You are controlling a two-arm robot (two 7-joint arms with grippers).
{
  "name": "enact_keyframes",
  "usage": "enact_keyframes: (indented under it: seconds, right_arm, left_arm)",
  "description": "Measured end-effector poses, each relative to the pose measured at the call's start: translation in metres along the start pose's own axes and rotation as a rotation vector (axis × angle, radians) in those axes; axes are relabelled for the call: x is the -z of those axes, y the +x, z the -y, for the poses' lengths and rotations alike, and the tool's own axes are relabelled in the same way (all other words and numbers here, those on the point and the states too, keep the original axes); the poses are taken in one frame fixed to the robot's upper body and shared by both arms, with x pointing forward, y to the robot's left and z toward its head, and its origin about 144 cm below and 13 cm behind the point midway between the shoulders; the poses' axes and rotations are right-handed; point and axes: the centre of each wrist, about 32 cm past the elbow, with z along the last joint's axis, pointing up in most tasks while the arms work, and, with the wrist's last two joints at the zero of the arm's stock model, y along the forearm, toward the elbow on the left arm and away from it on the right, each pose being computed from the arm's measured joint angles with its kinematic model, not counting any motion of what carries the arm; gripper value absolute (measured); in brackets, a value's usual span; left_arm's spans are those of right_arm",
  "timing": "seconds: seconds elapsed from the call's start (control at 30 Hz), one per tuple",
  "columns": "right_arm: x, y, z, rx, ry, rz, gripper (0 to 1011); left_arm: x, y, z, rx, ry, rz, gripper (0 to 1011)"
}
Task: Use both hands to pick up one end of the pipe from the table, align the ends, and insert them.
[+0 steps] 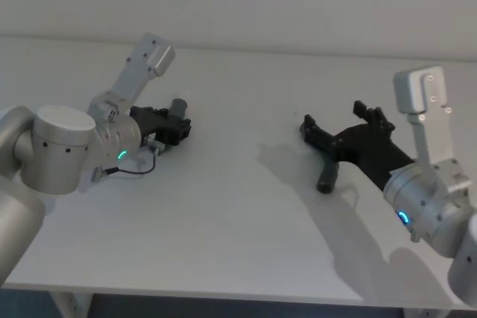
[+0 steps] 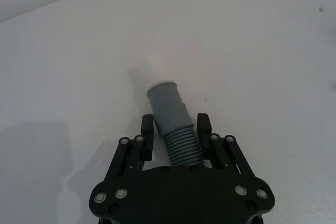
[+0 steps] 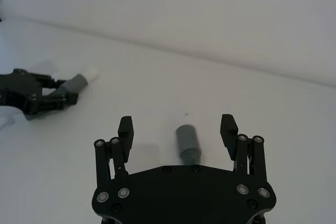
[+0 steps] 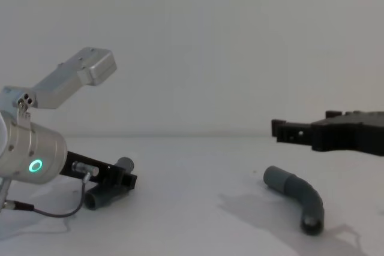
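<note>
A grey pipe piece [image 2: 167, 109] with a smooth collar and a ribbed section lies on the white table [image 1: 238, 221] at the left. My left gripper [image 2: 176, 128] is closing around its ribbed part, and the collar end [image 1: 179, 106] sticks out past the fingers. Seen from the chest, this piece [image 4: 107, 196] rests low on the table. The other pipe piece [image 4: 295, 193], a dark-grey curved elbow, lies at the right. My right gripper [image 1: 335, 118] hovers open above it without touching. Below and between its spread fingers [image 3: 126, 129] shows that piece's end [image 3: 188, 140].
The table's front edge [image 1: 223, 292] runs close below both arms. A thin black cable [image 1: 134, 169] loops beside the left wrist. Bare white surface lies between the two pipe pieces.
</note>
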Motion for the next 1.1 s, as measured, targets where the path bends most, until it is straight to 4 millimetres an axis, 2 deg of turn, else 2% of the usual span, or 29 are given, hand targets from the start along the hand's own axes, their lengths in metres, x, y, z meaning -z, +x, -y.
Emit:
enact_keyframes:
  seconds: [0.57, 1.1]
  right_arm:
    - [-0.009, -0.009, -0.017, 0.035, -0.134, -0.02, 1004]
    - [-0.005, -0.005, -0.029, 0.051, -0.219, -0.017, 1004]
  left_arm:
    - [0.0, 0.0, 0.0, 0.0, 0.0, 0.0, 381]
    - [0.0, 0.0, 0.0, 0.0, 0.0, 0.0, 360]
